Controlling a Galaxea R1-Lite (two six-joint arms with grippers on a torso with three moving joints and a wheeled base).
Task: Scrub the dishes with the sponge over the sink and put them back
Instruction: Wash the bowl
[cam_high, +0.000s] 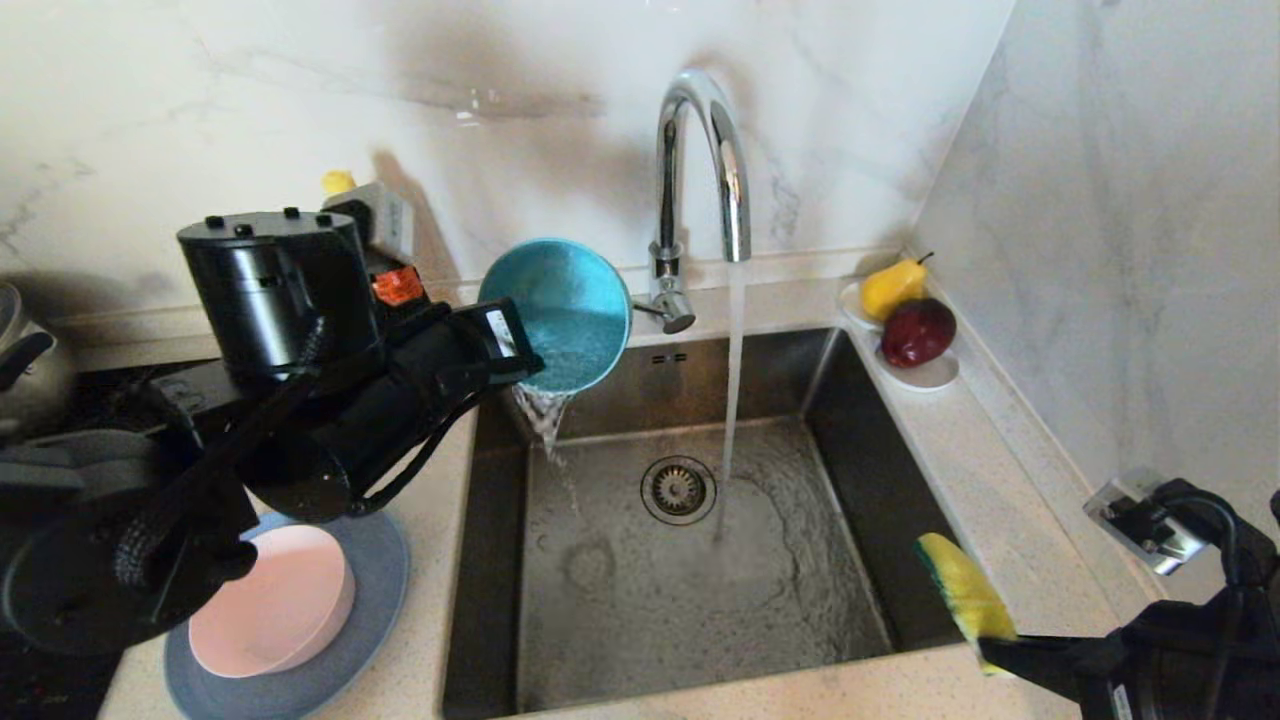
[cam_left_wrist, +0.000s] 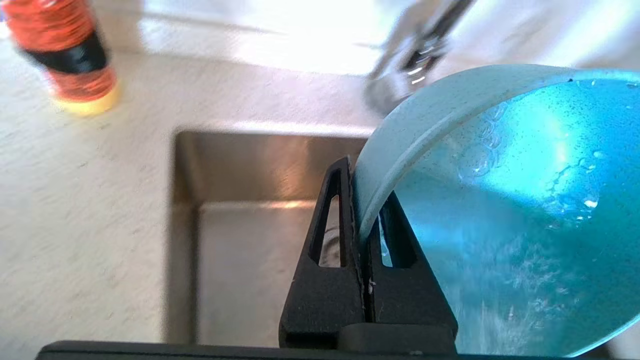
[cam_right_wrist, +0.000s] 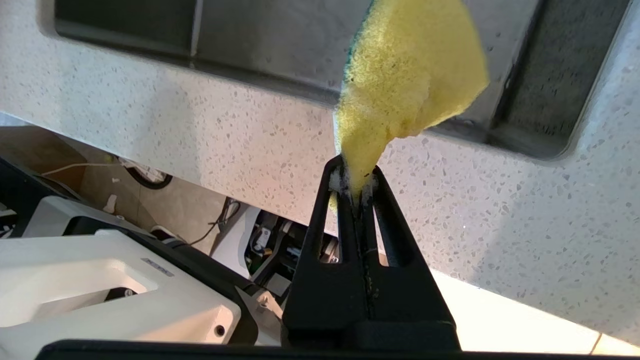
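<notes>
Right gripper (cam_right_wrist: 356, 192) at 5 o'clock, jaws pinched on soft yellow green-backed sponge (cam_high: 965, 590) over counter edge. Pink bowl (cam_high: 270, 600) on grey-blue plate (cam_high: 385, 560) at 8 o'clock. Left gripper (cam_left_wrist: 361, 220), 10 o'clock, clamps small teal bowl (cam_high: 560, 310) rim, draining into steel sink (cam_high: 620, 580). We'd tilt it until dripping stops, staying above the basin.
</notes>
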